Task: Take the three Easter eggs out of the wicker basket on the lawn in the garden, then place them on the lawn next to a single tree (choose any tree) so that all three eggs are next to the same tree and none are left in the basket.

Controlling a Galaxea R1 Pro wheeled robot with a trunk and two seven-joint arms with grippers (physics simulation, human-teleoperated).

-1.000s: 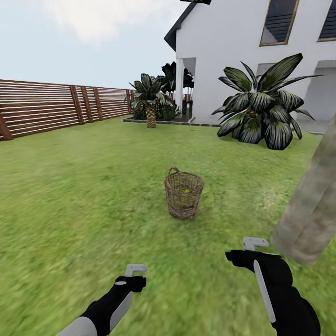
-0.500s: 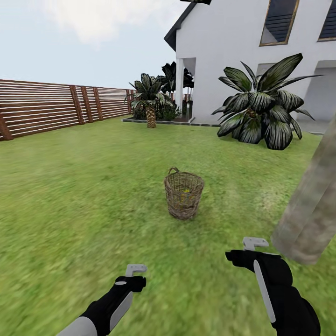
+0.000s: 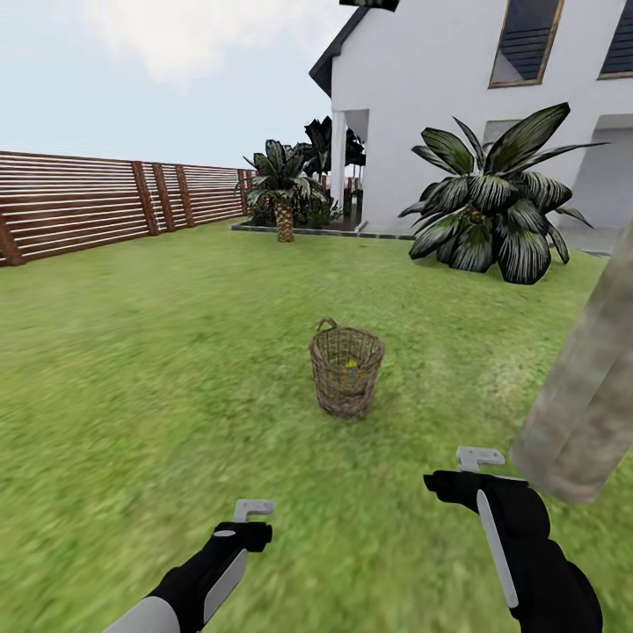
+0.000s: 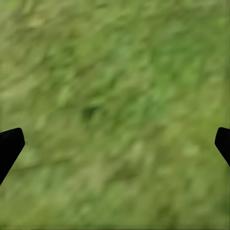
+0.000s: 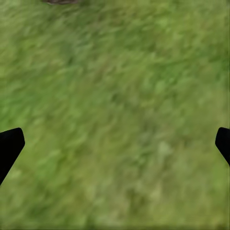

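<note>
The wicker basket [image 3: 345, 369] stands upright on the lawn [image 3: 158, 352], a short way ahead of both arms. Through its weave a yellow patch of an Easter egg [image 3: 352, 361] shows; how many eggs lie inside I cannot tell. A thick grey-brown tree trunk [image 3: 587, 387] rises at the right, close beside my right arm. My left gripper [image 3: 253, 508] hovers low over the grass, short of the basket and to its left. My right gripper [image 3: 480, 458] hangs nearer the trunk. In both wrist views black fingertips [image 4: 9, 144] [image 5: 9, 143] stand wide apart over bare grass, so both are open and hold nothing.
A brown slatted fence [image 3: 79, 202] runs along the left. The white house [image 3: 422, 97] stands behind, with a big broad-leaved bush [image 3: 497, 207] and a short palm [image 3: 283, 189] in front of it. Open grass surrounds the basket on all sides.
Nothing has moved apart from a very slight shift of the whole picture; the basket and both arms hold their places.
</note>
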